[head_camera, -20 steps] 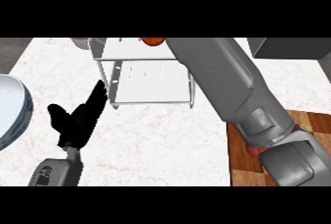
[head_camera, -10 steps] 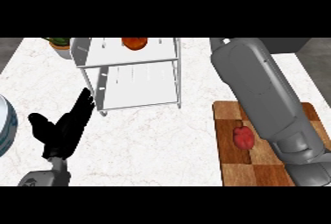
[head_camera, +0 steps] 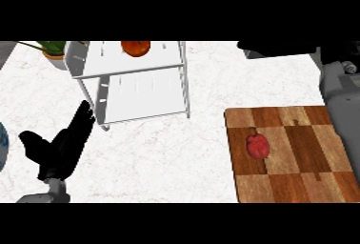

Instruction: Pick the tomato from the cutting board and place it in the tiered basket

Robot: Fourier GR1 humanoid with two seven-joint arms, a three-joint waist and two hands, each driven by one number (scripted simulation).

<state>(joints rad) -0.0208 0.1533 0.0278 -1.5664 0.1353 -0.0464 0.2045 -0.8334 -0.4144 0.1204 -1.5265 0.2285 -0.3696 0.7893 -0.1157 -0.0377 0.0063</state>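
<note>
- Black left hand (head_camera: 62, 150) shows nearest, at the lower left over the white marble counter (head_camera: 175, 147); its fingers are straight and spread, thumb out to the side, and it holds nothing. It is resting.
- Wooden cutting board (head_camera: 295, 183) lies at the lower right. The red tomato (head_camera: 259, 145) sits on the board's left half, apart from both hands.
- Grey right forearm (head_camera: 341, 102) runs along the right edge, beside the board. Its hand (head_camera: 281, 47) appears as a dark shape at the upper right, well apart from the tomato; whether its fingers are straight or curled cannot be told.
- White tiered basket (head_camera: 134, 90) stands at the upper left. An orange-red item (head_camera: 135, 47) lies on its top tier; its kind is unclear.
- Potted plant (head_camera: 53, 51) stands just left of the basket.
- Judgement: the pick step is in hand. The next move calls for bringing the right hand down over the tomato and closing the fingers round it.
</note>
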